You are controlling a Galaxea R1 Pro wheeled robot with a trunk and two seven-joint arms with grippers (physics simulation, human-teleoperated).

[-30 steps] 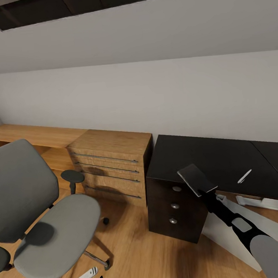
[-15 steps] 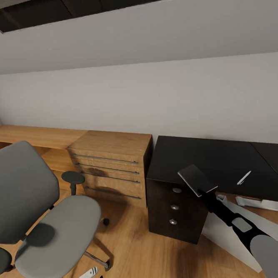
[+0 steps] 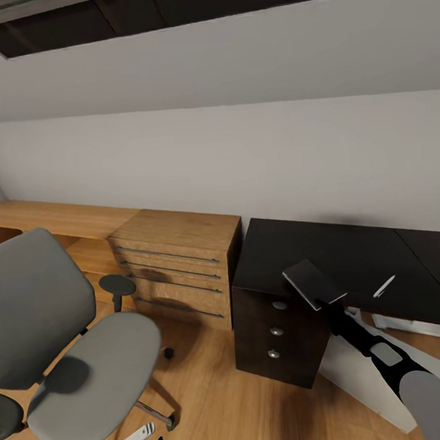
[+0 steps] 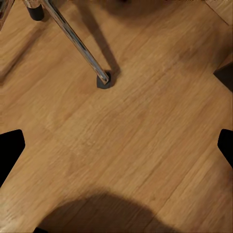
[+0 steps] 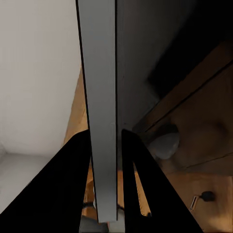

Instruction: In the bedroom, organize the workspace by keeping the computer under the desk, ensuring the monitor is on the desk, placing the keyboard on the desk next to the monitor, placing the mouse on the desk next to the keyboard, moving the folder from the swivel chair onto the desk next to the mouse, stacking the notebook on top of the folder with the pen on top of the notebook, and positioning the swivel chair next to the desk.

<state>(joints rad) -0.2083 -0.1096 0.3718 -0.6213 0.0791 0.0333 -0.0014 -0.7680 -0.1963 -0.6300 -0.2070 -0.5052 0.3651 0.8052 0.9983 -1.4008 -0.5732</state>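
Note:
My right gripper (image 3: 330,304) is shut on the lower edge of the notebook (image 3: 313,283), a dark grey book with white page edges. It is held tilted just above the front left corner of the black desk (image 3: 328,248). In the right wrist view the notebook (image 5: 99,121) shows edge-on between the black fingers (image 5: 73,184). The white pen (image 3: 384,286) lies on the desk to the right of it. The grey swivel chair (image 3: 86,369) stands at the left with a bare seat. My left gripper (image 4: 116,150) hangs open low over the floor beside the chair's base. The folder, monitor, keyboard and mouse are out of view.
A light-wood drawer chest (image 3: 177,269) stands between the chair and the desk's black drawer unit (image 3: 277,338). A white panel (image 3: 374,373) shows low under the desk. A chrome chair leg (image 4: 77,43) with its castor is close to the left gripper. The ceiling slopes overhead.
The whole picture has slid down a little, so the camera has tilted up. The right gripper holds the notebook in the same place over the desk corner.

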